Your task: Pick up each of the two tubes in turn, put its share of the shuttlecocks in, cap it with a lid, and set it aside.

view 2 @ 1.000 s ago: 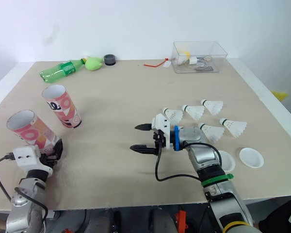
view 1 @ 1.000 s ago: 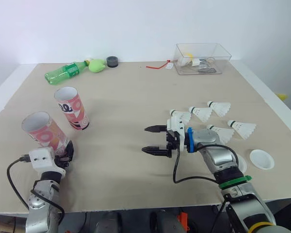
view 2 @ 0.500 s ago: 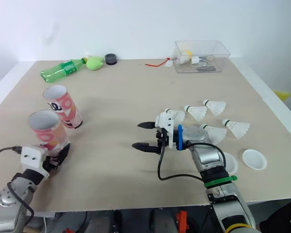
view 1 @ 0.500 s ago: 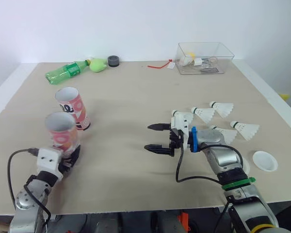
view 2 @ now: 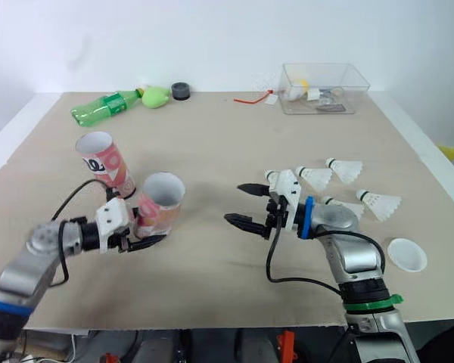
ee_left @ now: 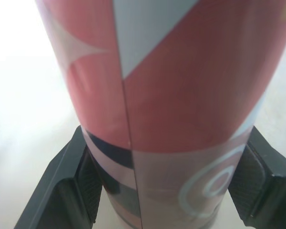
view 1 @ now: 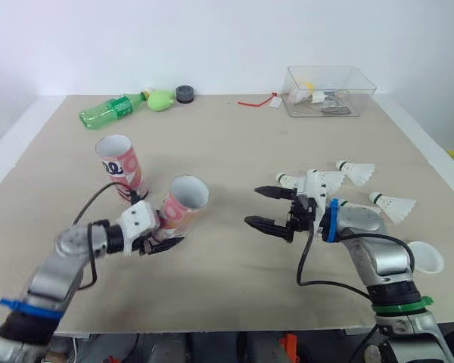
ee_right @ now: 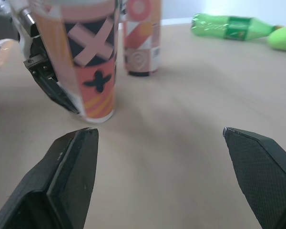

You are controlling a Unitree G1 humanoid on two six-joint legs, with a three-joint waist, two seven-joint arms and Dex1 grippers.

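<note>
My left gripper [view 1: 157, 236] grips a pink tube [view 1: 183, 206], tilted, just beside the standing tube [view 1: 121, 165]. My right gripper [view 1: 256, 206] is wide open and empty, well apart from the standing tube.

No legible words or brands. On the upright pink-and-white cardboard tube [view 1: 121, 168], the one nearer the green plastic bottle [view 1: 110, 112], black marks on a white band look like "00", not certain. The tilted pink cardboard tube [ee_right: 88, 71], farther from the bottle, has a pink X and a black plus, pattern only. Bottle's label is too small to read.
</note>
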